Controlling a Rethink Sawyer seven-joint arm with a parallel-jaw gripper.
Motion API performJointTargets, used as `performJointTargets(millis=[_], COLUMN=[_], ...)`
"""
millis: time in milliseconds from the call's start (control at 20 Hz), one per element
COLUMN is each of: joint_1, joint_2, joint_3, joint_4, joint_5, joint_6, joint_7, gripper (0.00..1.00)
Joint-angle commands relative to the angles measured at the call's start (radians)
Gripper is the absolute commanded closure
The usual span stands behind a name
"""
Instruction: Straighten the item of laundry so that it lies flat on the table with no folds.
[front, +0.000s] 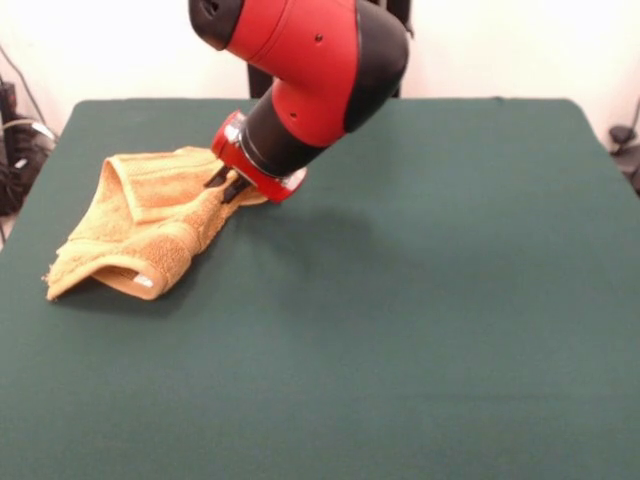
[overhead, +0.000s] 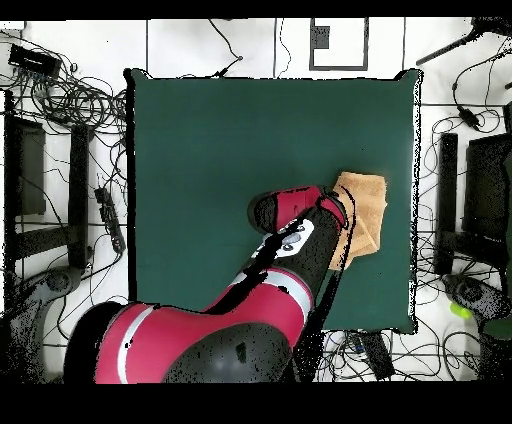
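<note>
The towel (front: 150, 225) sits bunched and folded in the front view's left part of the bench (front: 420, 300), toward the far side, near the left edge but not over it. Wide open green cloth runs to the right and toward the camera, plenty of room there. From overhead the same towel (overhead: 362, 212) lies close to the bench's (overhead: 220, 160) right edge, with the whole left half bare.

The heap's long axis runs diagonally in the front view, from the near-left corner up to the far right where the arm (front: 310, 70) meets it. One flap is folded over on top, a woven band shows along the near fold, and a small white label (front: 146, 282) peeks out at the low near end.

The gripper (front: 228, 185) is down at the towel's far-right end, dark fingers (front: 236, 189) touching the cloth there. They look pressed onto a raised ridge of it, pinching the towel.
</note>
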Motion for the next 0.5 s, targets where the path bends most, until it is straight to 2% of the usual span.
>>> performJointTargets(millis=[50,350,500], joint_1=[0.007,0.003,-0.019], joint_2=[0.166,0.150,0.127], joint_3=[0.201,0.201,0.235], joint_4=[0.140,0.159,0.179], joint_5=[0.052,0.080,0.113], joint_6=[0.051,0.025,0.009], joint_7=[0.104,0.152,0.153], gripper=[1.00,1.00,1.00])
